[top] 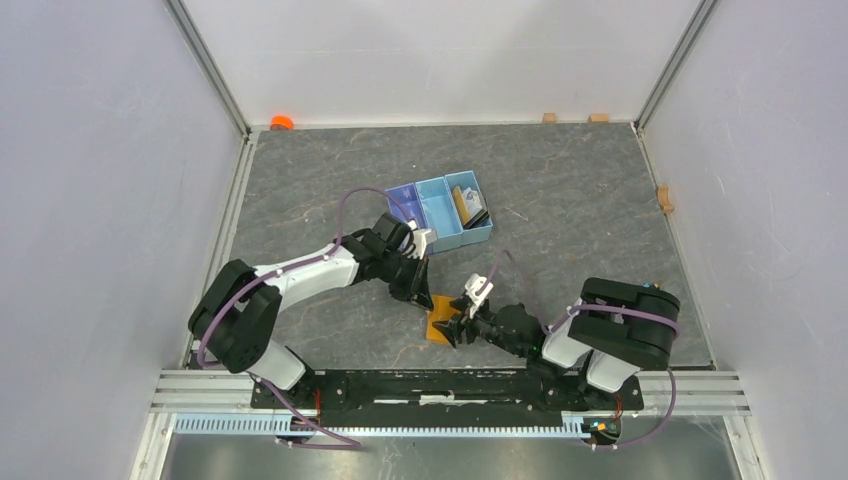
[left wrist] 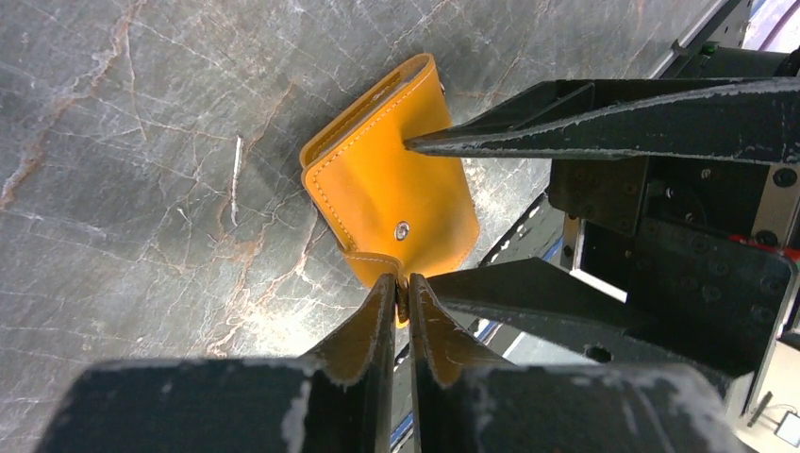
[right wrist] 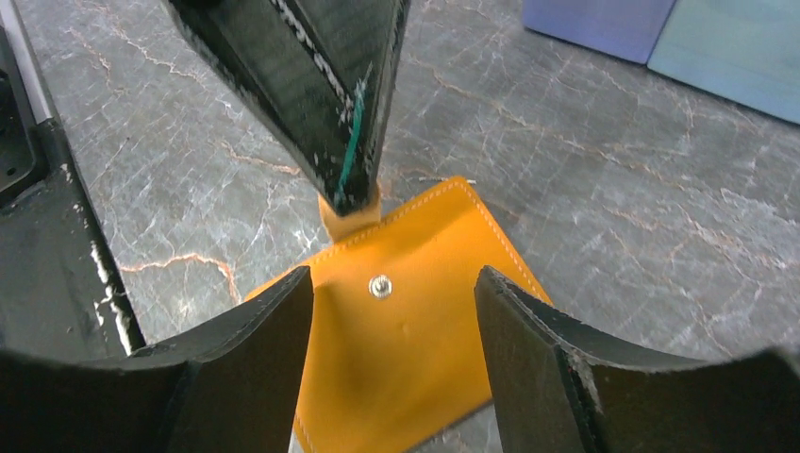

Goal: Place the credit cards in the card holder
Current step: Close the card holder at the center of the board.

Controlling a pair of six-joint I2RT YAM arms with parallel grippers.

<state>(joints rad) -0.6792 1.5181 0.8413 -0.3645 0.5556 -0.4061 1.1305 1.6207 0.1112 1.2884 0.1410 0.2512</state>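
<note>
The card holder [top: 440, 326], an orange-tan wallet with a metal snap, lies closed on the grey table between the two arms. My left gripper [left wrist: 404, 288] is shut on its small clasp tab [right wrist: 350, 213]. My right gripper [right wrist: 394, 311] is open, one finger on each side of the card holder [right wrist: 406, 349], low over it. One right fingertip [left wrist: 415, 143] touches the card holder's [left wrist: 387, 189] top face. The credit cards [top: 468, 205] stand in the right compartment of a blue tray farther back; their number is unclear.
The blue three-compartment tray [top: 437, 212] sits just behind the left gripper. An orange object [top: 282, 122] lies at the back left corner. Small wooden blocks [top: 549, 117] rest along the back edge and one [top: 664, 197] by the right wall. White walls enclose the table.
</note>
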